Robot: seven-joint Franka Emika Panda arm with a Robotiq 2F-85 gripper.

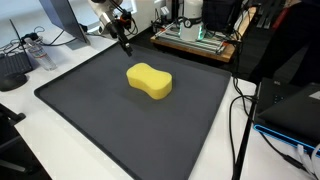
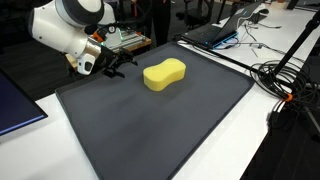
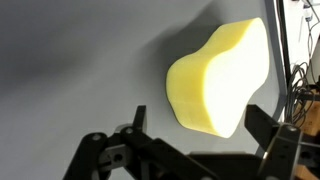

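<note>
End effector open, empty, hovering above the mat edge. Yellow sponge lies mid-mat, apart from it. Looks like the approach phase; next move needs the jaws centred over the sponge, then descent.

A dark mat covers a white table strewn with cables.

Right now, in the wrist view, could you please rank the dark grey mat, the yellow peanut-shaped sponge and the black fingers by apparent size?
1. dark grey mat, filling most of the frame.
2. yellow peanut-shaped sponge.
3. black fingers, open; this rank is unsure, since they sit nearest the camera.
</note>
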